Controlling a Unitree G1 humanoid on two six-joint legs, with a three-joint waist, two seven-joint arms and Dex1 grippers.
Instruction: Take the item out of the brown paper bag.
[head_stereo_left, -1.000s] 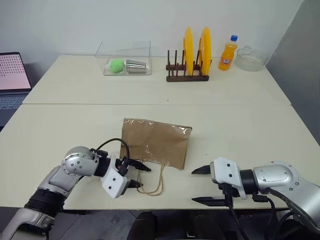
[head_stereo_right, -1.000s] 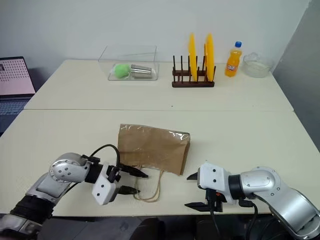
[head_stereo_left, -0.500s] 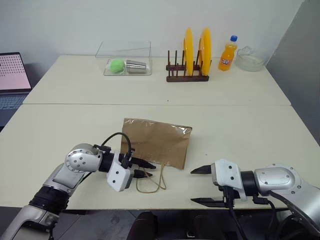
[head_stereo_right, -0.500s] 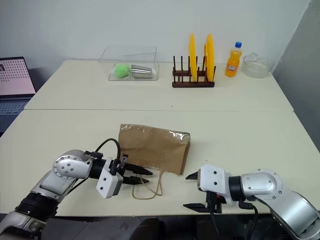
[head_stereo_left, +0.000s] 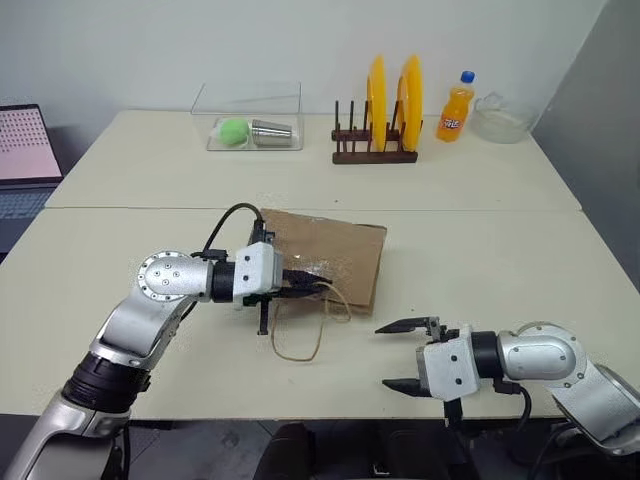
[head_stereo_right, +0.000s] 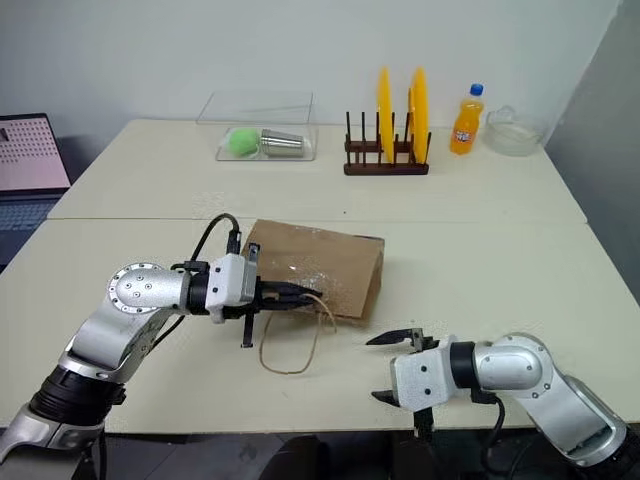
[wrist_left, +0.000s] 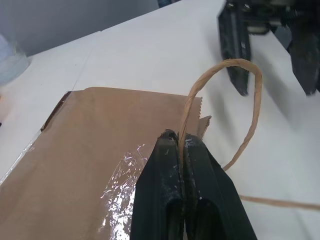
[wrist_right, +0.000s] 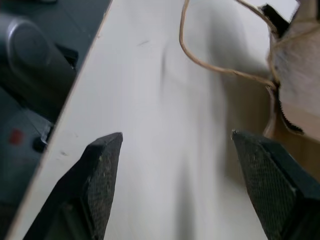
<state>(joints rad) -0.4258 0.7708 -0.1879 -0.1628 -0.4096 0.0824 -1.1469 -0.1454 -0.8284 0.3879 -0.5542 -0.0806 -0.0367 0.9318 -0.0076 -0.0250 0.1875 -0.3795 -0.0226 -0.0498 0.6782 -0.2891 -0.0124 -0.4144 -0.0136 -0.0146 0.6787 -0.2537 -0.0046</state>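
Observation:
The brown paper bag (head_stereo_left: 345, 250) lies flat in the middle of the near table, its open end toward me. My left gripper (head_stereo_left: 318, 290) is shut on one tan cord handle (wrist_left: 240, 65) at the bag's mouth and holds that edge slightly raised. A second cord handle (head_stereo_left: 298, 348) trails loose on the table. To the right, near the table's front edge, my right gripper (head_stereo_left: 400, 355) is open and holds nothing, its fingers aimed left at the bag's mouth. The item is hidden.
On the far table stand a wooden rack with yellow plates (head_stereo_left: 375, 135), an orange soda bottle (head_stereo_left: 456, 108), a glass bowl (head_stereo_left: 500, 118) and a clear box (head_stereo_left: 250, 118) holding a green ball and a metal cup. A laptop (head_stereo_left: 25, 160) sits at the far left.
My left gripper closed on the cord handle and rose toward the bag, lifting the bag's near edge. My right gripper rolled at the wrist and barely shifted.

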